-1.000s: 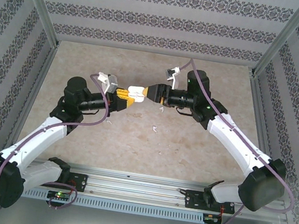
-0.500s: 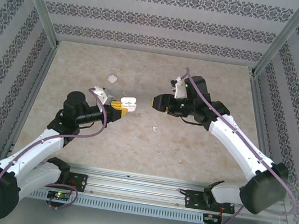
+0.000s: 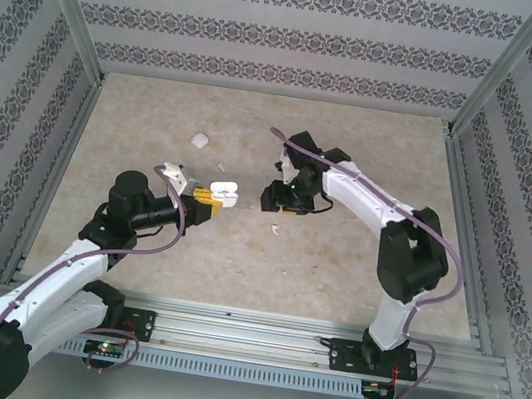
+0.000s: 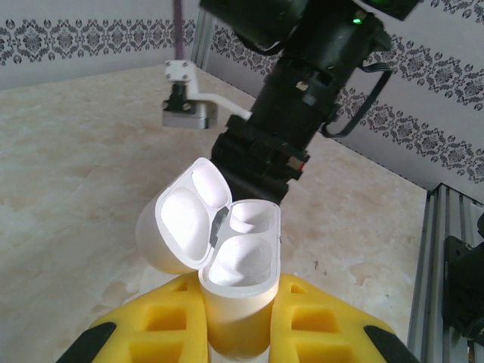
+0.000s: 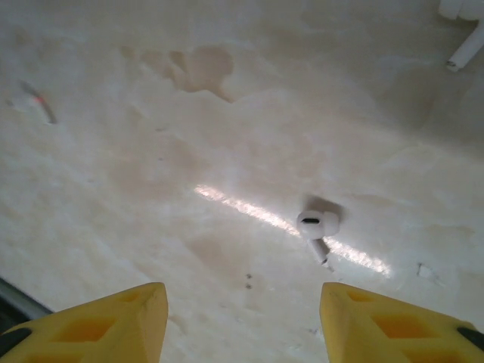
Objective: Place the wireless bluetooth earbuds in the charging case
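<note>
I am holding the open white rounded charging case (image 4: 240,272) up off the pale stone-look table (image 3: 354,284) with my left fingers (image 4: 170,325). They are squeezing its lower half from both sides. Its lid (image 4: 178,227) is hanging open to one side. I cannot tell if anything is sitting inside the case yet.

My right fingers (image 5: 113,318) are standing apart with nothing between them. They are pointing down at the table just beside the case. A tiny glossy white earbud with a short stem (image 5: 318,225) is lying flat on the table near the case, on the side where my right arm (image 3: 369,191) is reaching in. It is sitting a little ahead of the right fingers, not between them.

Here is what I am worrying about. The earbud is small and shiny, so I think it could pop out sideways if the fingers are closing off-centre on it. It is lying flat, so the fingers could be scraping the table before they catch it. My right arm is working very close to the case, so a bump could be knocking the lid shut or twisting the case in my left fingers.
</note>
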`<control>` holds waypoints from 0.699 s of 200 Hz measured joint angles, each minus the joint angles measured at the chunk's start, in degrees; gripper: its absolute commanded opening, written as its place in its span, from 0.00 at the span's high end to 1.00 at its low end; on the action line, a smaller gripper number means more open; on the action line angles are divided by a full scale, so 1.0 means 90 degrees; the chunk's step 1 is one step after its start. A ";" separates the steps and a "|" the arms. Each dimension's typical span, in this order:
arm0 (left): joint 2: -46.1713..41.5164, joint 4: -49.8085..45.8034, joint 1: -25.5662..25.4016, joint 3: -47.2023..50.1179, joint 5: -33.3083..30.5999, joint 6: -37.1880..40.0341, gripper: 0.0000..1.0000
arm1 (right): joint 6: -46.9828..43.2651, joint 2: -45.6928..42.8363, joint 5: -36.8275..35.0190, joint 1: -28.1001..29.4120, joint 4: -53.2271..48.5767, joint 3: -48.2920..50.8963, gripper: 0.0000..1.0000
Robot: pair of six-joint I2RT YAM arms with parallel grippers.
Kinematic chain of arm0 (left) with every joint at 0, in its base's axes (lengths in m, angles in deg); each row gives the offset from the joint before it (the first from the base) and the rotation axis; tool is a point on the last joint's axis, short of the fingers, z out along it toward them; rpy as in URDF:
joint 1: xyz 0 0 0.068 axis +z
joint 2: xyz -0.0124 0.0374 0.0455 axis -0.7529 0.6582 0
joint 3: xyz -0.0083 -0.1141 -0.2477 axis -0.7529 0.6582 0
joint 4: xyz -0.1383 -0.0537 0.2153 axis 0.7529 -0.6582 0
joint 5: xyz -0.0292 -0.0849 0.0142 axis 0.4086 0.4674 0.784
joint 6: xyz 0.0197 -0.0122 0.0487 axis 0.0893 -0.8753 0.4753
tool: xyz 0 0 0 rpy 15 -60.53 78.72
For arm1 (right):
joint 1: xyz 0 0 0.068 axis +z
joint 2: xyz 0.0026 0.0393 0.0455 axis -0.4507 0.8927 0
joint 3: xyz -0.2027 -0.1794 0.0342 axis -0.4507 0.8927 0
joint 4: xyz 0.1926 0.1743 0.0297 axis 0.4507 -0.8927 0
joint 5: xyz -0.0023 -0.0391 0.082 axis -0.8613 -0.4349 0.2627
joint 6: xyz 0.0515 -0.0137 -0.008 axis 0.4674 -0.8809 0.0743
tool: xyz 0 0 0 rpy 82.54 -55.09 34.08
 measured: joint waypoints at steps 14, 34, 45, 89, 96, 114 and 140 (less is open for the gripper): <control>-0.0005 -0.0002 0.0000 0.0002 0.0012 -0.0002 1.00 | -0.0170 0.0338 -0.0163 0.0049 -0.0138 -0.0223 0.45; -0.0061 0.0005 0.0000 0.0056 0.0005 -0.0027 1.00 | -0.0333 0.0629 -0.0328 0.0114 -0.0272 -0.0294 0.44; -0.0097 0.0002 0.0000 0.0109 -0.0010 -0.0044 1.00 | -0.0391 0.0743 -0.0359 0.0126 -0.0350 -0.0296 0.44; -0.0109 0.0000 0.0000 0.0131 -0.0010 -0.0046 1.00 | -0.0556 0.1103 -0.0403 0.0126 -0.0459 -0.0306 0.47; -0.0109 0.0000 0.0000 0.0131 -0.0010 -0.0046 1.00 | -0.0571 0.1137 -0.0403 0.0126 -0.0459 -0.0306 0.48; -0.0109 0.0000 0.0000 0.0131 -0.0010 -0.0046 1.00 | -0.0585 0.1214 -0.0418 0.0126 -0.0459 -0.0306 0.48; -0.0109 0.0000 0.0000 0.0134 0.0005 -0.0046 1.00 | -0.0583 0.1292 -0.0427 0.0126 -0.0457 -0.0325 0.48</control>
